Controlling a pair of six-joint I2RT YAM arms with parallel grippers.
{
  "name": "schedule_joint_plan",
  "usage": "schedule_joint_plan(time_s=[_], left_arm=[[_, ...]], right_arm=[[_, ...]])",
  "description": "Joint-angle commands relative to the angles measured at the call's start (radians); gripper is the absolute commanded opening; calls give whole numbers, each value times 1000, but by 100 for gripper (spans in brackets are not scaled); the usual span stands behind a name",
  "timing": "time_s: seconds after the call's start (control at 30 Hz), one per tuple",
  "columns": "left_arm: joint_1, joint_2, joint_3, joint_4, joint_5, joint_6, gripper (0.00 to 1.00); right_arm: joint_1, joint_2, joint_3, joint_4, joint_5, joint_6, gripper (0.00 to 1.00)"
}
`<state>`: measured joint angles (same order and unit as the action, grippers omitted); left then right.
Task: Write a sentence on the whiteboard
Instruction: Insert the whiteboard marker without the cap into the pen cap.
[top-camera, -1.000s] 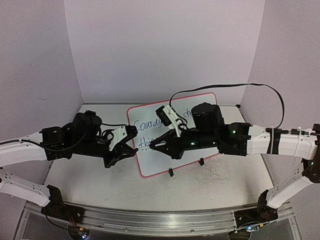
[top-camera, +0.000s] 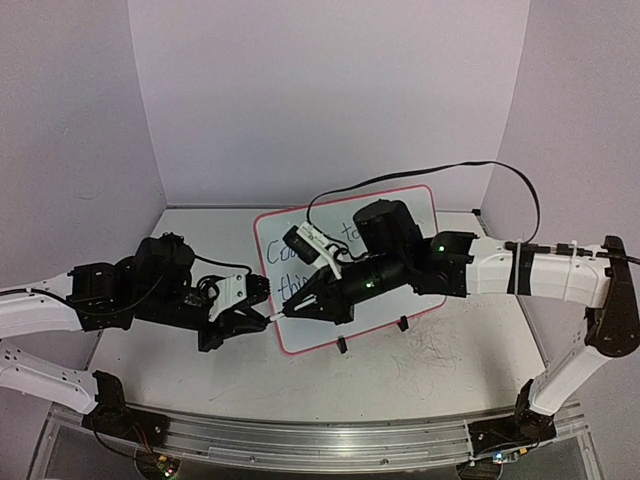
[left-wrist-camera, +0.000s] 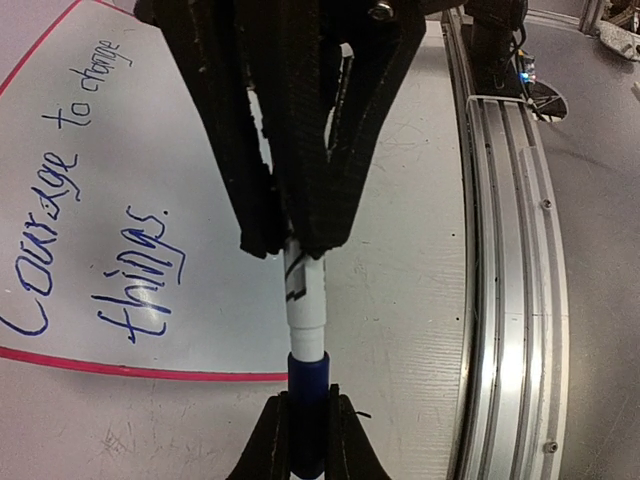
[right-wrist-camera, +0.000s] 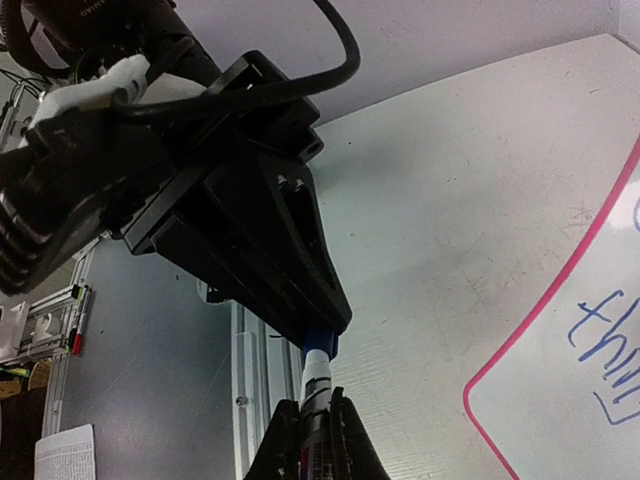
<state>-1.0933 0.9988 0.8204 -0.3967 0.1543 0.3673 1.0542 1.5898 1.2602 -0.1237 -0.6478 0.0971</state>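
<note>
Scuffed tabletop (top-camera: 460, 365); sentence (top-camera: 272, 253) half behind right arm (top-camera: 540, 272), both jaws tight on marker (left-wrist-camera: 305, 305).

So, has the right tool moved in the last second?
Yes. The right tool has shifted left and nearer the arms' bases, toward the left rim of the whiteboard, judged against the fixed black clip foot.
</note>
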Motion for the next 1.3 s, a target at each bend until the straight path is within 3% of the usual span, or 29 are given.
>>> schedule_joint_plan(time_s=[0.0, 0.17, 0.33, 0.43, 0.53, 0.63, 0.77, 0.9, 1.1, 1.27], left_arm=[[-23, 15, 74, 59, -12, -5, 0], [-49, 54, 130, 61, -120, -74, 0], [-88, 75, 157, 111, -353, -117, 0], [-95, 74, 154, 161, -351, -105, 0], [-99, 83, 158, 184, -290, -96, 0], [-113, 82, 136, 232, -267, -89, 0], [-157, 84, 108, 296, -355, -62, 0], [-210, 140, 118, 296, -493, -23, 0], [-221, 167, 112, 295, -490, -33, 0], [-221, 165, 97, 267, -449, -85, 0]], right_arm=[[5, 86, 144, -204, -150, -73, 0], [6, 150, 182, -220, -292, -2, 0], [15, 189, 192, -190, -254, 161, 0], [25, 202, 189, -142, -271, 237, 0], [26, 196, 193, -109, -179, 323, 0], [25, 195, 132, 39, -217, 493, 0], [26, 212, 65, 197, -304, 725, 0], [30, 203, 41, 238, -307, 851, 0], [31, 199, 10, 239, -284, 869, 0], [13, 134, -12, 238, -217, 724, 3]])
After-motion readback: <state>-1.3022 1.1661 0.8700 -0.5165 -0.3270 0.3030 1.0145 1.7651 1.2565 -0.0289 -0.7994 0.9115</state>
